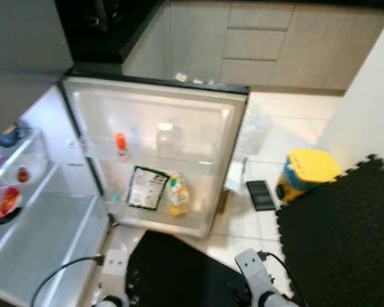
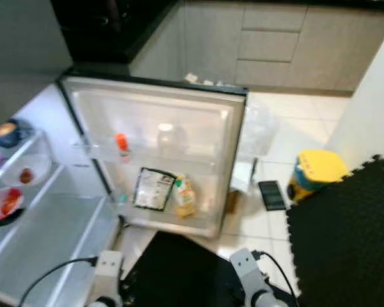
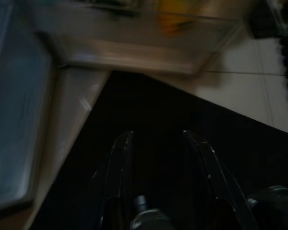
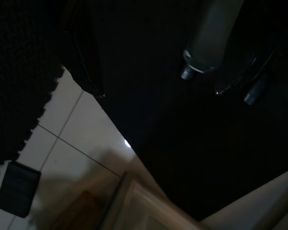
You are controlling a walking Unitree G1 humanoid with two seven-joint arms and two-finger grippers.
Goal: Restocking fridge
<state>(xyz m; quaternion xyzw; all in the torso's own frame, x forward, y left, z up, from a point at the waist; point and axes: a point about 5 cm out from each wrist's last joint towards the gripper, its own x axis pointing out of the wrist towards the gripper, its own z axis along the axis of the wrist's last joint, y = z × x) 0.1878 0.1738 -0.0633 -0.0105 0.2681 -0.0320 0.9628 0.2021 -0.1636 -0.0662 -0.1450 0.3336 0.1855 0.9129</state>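
The fridge stands open, its door [image 1: 217, 115] swung out toward me. The door's lower rack holds a black-and-white pouch [image 1: 146, 188] and a yellow juice bottle [image 1: 177, 196]. Its upper rack holds an orange-capped bottle [image 1: 120, 146] and a pale jar [image 1: 165, 136]. At the left, the inner shelves [image 1: 45, 236] carry a bowl of red food [image 1: 1, 203] and a white bowl [image 1: 24, 173]. My left gripper [image 3: 157, 135] hangs low over a black mat [image 3: 182, 115], open, with nothing between its fingers. My right arm [image 1: 256, 275] also hangs low; its wrist view is very dark.
A yellow and blue container [image 1: 305, 173] and a flat black device [image 1: 261, 195] lie on the white tile floor to the right of the door. A black foam mat [image 1: 345, 236] covers the right side. Pale cabinets [image 1: 256, 45] stand behind the fridge door.
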